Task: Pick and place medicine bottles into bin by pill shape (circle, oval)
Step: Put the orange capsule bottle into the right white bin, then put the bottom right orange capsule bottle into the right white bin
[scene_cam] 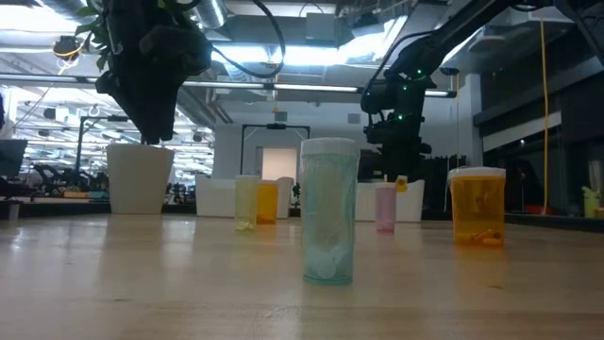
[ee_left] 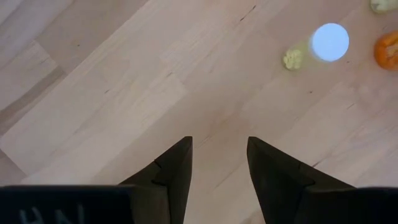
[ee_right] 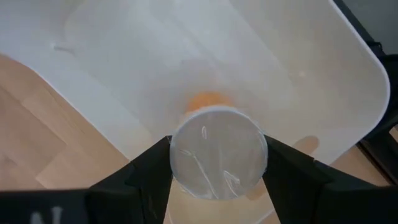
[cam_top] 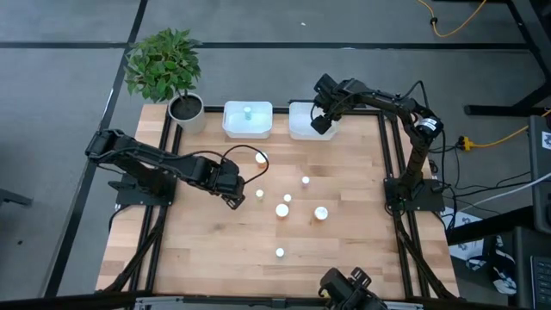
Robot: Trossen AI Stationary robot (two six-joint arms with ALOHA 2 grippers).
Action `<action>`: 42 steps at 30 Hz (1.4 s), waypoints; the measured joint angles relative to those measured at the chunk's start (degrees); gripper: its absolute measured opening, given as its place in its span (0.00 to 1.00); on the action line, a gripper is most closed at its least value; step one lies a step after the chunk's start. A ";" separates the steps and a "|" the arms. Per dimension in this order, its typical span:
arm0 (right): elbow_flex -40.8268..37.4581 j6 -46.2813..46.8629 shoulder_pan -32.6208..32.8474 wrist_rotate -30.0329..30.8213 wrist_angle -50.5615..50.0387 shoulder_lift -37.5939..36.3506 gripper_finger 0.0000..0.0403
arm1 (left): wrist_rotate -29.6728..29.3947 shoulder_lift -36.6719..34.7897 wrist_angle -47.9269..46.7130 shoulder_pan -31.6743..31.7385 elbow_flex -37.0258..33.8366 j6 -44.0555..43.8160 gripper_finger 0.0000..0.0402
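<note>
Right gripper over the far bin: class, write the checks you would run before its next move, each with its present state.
1. The right gripper grips an orange bottle by the white cap: ok.
2. The bottle hangs over the right bin, inside its walls: ok.
3. The space below the bottle in that bin looks free: ok.
4. Pill shape in the held bottle matches this bin: cannot tell, the cap hides the pills.
5. The left gripper is apart from the right arm, open over bare table: ok.
6. The left bin already holds one green bottle: ok.
</note>
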 joint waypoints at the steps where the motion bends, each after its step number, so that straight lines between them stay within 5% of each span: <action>1: 0.00 -0.02 0.02 0.00 0.04 0.00 0.57 | 0.00 -0.01 0.01 0.00 0.00 0.01 0.37; 20: 0.19 0.08 0.00 0.21 2.20 0.00 0.61 | 0.00 -0.01 0.02 -0.04 0.00 -0.07 0.37; 27: 5.80 1.57 1.16 0.18 -1.60 -1.45 0.61 | 0.00 0.00 0.02 -0.04 0.00 -0.07 0.37; 42: 9.49 16.39 16.65 -0.02 -17.22 -15.43 0.62 | 0.02 -0.01 0.09 -0.04 0.00 0.10 0.37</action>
